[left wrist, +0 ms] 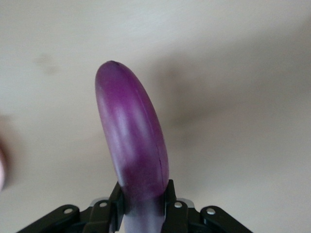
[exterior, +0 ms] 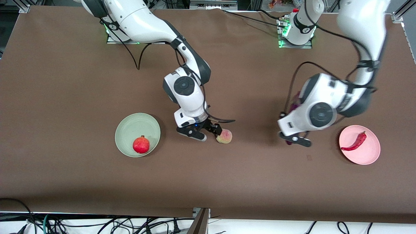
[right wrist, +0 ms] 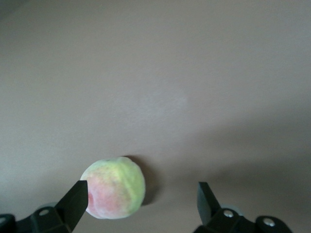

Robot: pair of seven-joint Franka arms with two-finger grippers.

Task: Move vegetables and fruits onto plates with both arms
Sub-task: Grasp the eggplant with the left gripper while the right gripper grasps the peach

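eggplant (left wrist: 133, 141) middle hidden between hand fingers

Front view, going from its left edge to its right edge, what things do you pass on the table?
mint green plate → pomegranate → right gripper → peach → left gripper → chili pepper on the pink plate

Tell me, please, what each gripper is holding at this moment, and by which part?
The left gripper is shut on the eggplant, gripping it around the middle. The right gripper holds nothing: its jaws stand open beside the peach.

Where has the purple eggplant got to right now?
The eggplant is clamped in the left hand, mostly hidden under that arm in the front view, beside the pink plate.
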